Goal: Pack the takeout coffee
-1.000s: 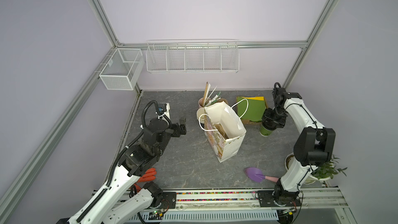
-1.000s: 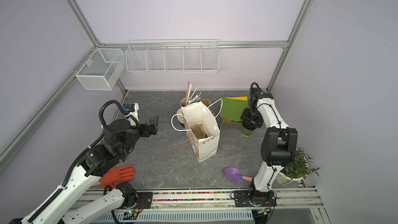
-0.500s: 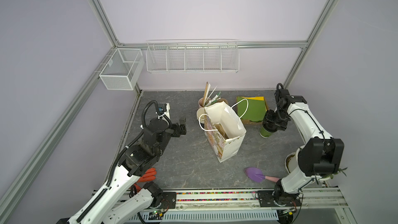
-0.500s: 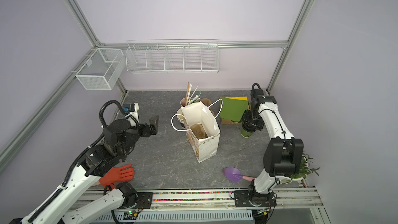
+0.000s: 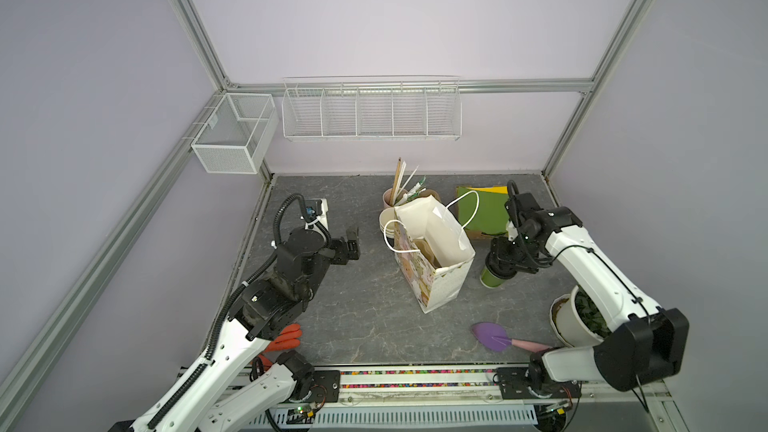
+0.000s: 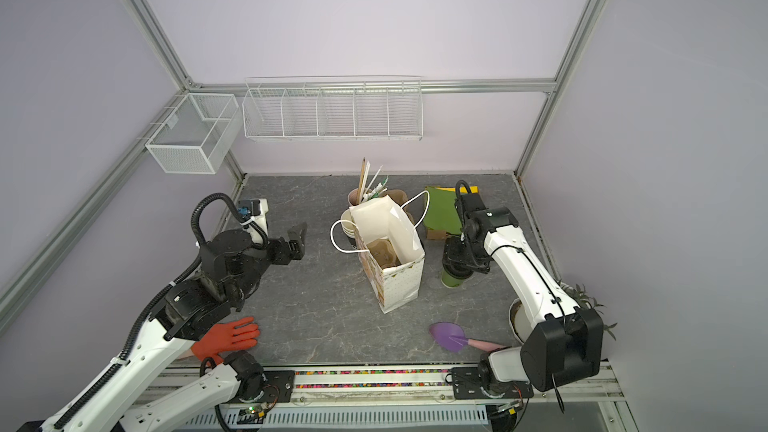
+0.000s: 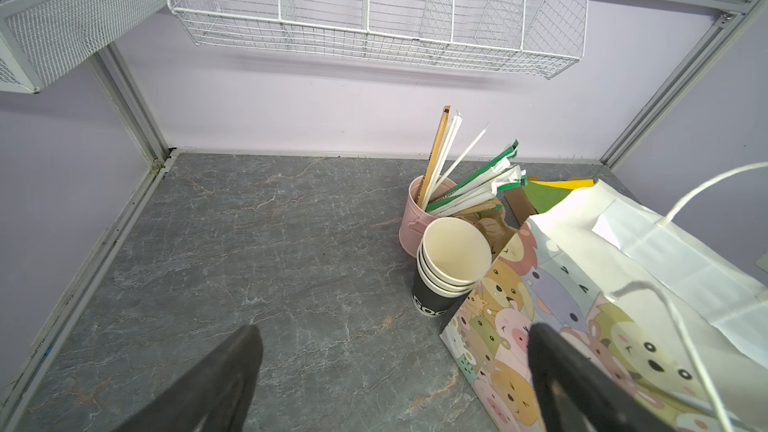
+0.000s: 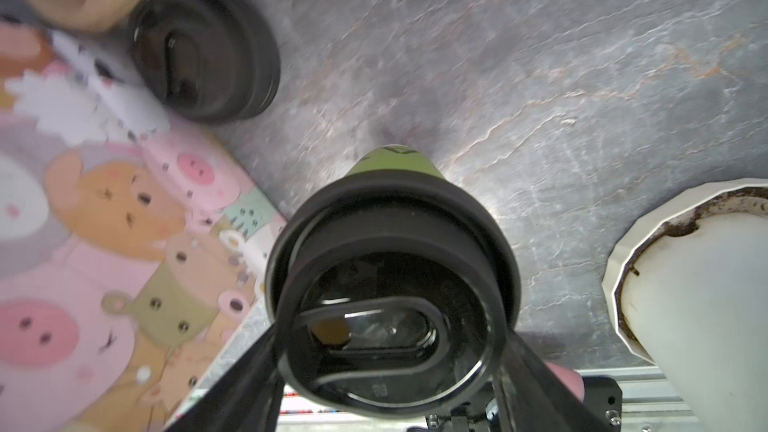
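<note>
1. Holds the takeout coffee (image 5: 493,282) by its black lid in the right gripper (image 5: 506,263), with a dark finger (image 8: 249,384) pressed against each side of the rim in the right wrist view.
2. Has it upright, just right of the paper bag (image 5: 436,280) and outside it, in front of the green board (image 5: 490,209).
3. Cannot tell from either top view whether its base touches the grey table (image 5: 365,317) or hangs just above.
4. Shows a stack of spare black lids (image 8: 203,56) beside the bag's printed wall, apart from the coffee.
5. Spreads the left gripper (image 5: 353,243) wide with nothing between its fingers, well left of the bag, over bare table.
6. Faces, in the left wrist view, the stack of black-sided cups (image 7: 451,259) touching the bag, with the pink cup of straws (image 7: 409,218) just behind.
7. Has the white plant pot (image 5: 567,322), purple trowel (image 5: 490,335) and orange glove (image 6: 227,336) near the front edge, away from both grippers.
</note>
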`<move>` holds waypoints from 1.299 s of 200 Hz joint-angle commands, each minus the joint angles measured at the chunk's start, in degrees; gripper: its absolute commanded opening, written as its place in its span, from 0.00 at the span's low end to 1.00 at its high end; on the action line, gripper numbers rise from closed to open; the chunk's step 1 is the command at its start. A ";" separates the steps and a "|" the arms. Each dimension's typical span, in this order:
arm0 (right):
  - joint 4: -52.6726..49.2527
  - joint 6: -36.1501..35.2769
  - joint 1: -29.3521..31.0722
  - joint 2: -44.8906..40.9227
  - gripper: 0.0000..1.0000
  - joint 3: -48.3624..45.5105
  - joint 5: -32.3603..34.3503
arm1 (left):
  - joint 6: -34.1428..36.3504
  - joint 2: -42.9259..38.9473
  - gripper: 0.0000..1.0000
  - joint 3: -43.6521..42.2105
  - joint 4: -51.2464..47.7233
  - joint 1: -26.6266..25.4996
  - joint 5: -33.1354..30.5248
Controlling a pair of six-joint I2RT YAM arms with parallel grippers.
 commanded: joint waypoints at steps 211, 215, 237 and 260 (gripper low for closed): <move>-5.46 -4.68 1.39 -2.37 0.95 -1.73 2.23 | 1.08 0.46 0.99 -0.32 -0.79 0.30 -0.82; -5.63 -4.41 1.44 -2.73 0.89 -1.36 2.39 | 1.09 0.46 0.99 -0.32 -0.79 0.30 -0.93; -7.28 -3.84 1.44 -2.78 0.88 -0.44 1.28 | 0.89 0.46 0.99 -0.25 -0.88 0.30 -1.08; -8.63 -3.77 1.43 -2.98 0.88 -0.83 -2.42 | 0.81 0.14 0.99 -0.49 -0.71 0.30 -1.21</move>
